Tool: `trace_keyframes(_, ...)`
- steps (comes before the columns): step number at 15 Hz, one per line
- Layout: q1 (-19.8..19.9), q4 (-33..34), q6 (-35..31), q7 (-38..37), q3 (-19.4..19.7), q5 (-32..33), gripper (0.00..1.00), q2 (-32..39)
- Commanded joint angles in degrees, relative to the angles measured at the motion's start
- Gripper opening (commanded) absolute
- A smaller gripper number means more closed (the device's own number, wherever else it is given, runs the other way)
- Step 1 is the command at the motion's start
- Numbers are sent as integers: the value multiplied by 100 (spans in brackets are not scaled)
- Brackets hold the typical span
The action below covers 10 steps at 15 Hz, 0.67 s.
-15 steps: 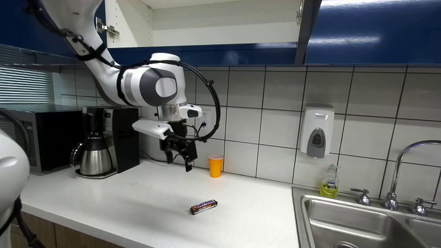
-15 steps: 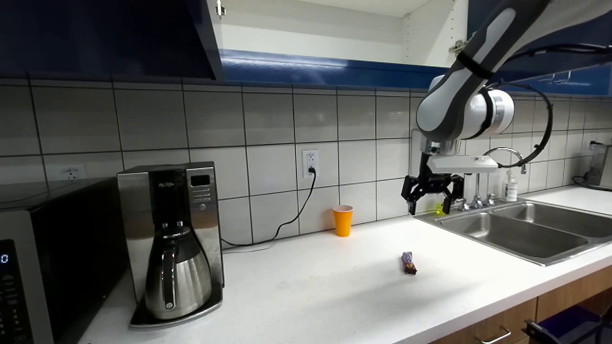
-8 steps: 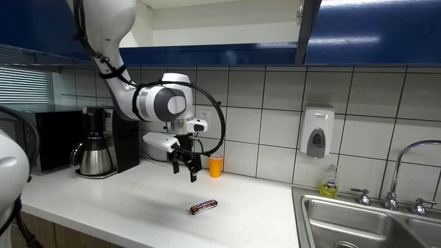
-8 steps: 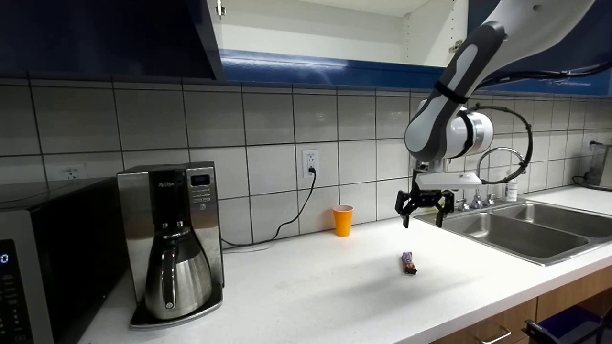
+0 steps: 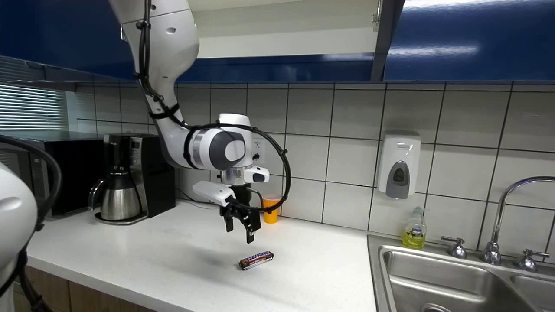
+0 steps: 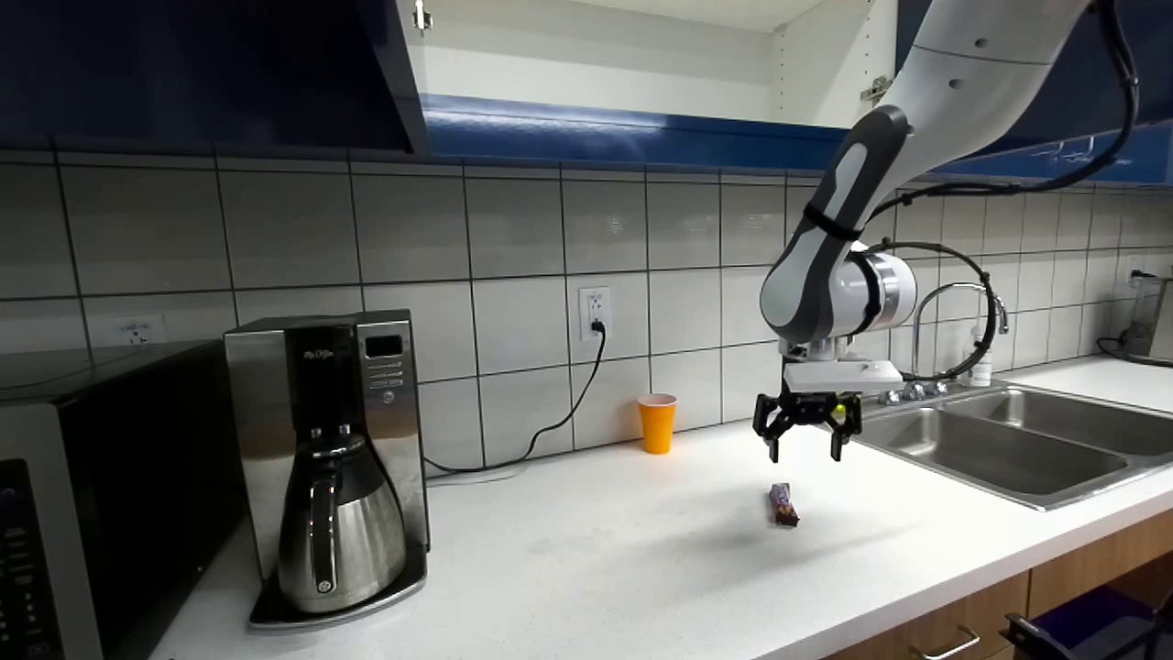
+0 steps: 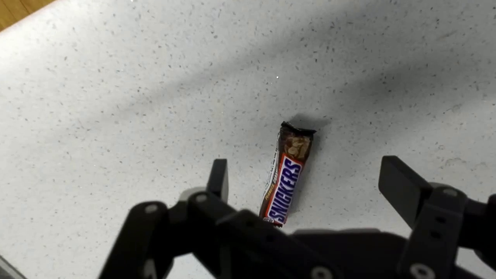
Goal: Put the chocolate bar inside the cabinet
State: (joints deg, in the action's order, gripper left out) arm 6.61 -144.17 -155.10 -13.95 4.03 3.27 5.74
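jaws spread wide and gripping nothing have sunk nearer the bar (image 7: 286, 176), which lies on the counter (image 6: 568, 550), so a grasp seems close, with the cabinet (image 6: 632, 133) still to come.

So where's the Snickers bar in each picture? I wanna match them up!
In an exterior view: the Snickers bar is low, just left of the middle.
In an exterior view: the Snickers bar is low, right of the middle.
In the wrist view: the Snickers bar is slightly right of and below the middle.
Landmark in all three: the gripper, black and open.
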Motion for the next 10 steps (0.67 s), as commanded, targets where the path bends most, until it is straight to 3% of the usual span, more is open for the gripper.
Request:
trace_keyframes(1, -100, 362, -66, -109, 122, -150, 100, 485)
trace_keyframes(10, -207, 1014, -139, -199, 200, -571, 100, 1394)
